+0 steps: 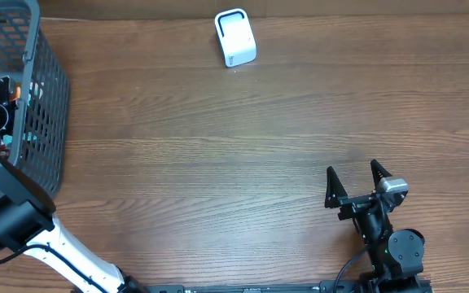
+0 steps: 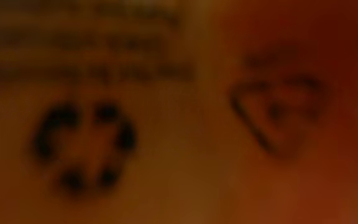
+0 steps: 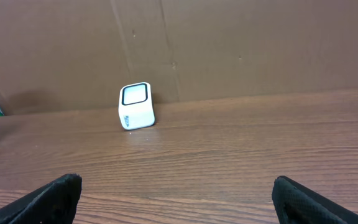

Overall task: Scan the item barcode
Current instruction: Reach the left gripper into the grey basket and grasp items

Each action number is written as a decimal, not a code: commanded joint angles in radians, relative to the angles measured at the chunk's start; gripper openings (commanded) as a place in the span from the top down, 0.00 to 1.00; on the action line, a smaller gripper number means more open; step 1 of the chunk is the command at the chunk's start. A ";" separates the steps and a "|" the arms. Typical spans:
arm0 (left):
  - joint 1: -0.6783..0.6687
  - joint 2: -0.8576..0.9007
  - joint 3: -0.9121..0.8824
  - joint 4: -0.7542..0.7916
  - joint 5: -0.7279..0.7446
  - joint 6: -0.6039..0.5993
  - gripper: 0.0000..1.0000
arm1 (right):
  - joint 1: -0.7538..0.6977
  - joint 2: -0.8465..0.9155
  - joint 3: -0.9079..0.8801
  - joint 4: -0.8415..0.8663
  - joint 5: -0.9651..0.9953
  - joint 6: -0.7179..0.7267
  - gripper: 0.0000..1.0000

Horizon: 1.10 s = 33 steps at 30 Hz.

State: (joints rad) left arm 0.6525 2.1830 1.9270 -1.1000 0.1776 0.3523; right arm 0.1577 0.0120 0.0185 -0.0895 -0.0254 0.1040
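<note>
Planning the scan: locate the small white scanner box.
Overhead, the small white scanner box stands at the wooden table's far edge, right of the grey mesh basket.

Left arm white with black joints; right arm black (silver block at wrist), its claw black, tapered.

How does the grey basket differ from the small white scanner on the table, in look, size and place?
The basket is grey open mesh, whereas the scanner is white and solid, with a dark-framed window on one face. The basket is much larger than the scanner. The basket stands at the left side of the table, while the scanner stands alone near the far edge. Both rest on the same wooden table.
</note>
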 commanded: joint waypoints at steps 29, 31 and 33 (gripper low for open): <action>-0.005 -0.214 0.302 -0.050 0.025 -0.125 0.48 | -0.003 -0.009 -0.011 0.006 0.005 -0.007 0.00; -0.005 -0.263 0.332 -0.047 0.025 -0.151 0.48 | -0.003 -0.009 -0.011 0.006 0.005 -0.007 0.00; -0.005 -0.311 0.364 -0.045 0.026 -0.203 0.48 | -0.003 -0.009 -0.011 0.006 0.005 -0.007 0.00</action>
State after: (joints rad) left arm 0.6487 2.0060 2.2066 -1.1561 0.1871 0.2401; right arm 0.1577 0.0120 0.0185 -0.0895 -0.0257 0.1036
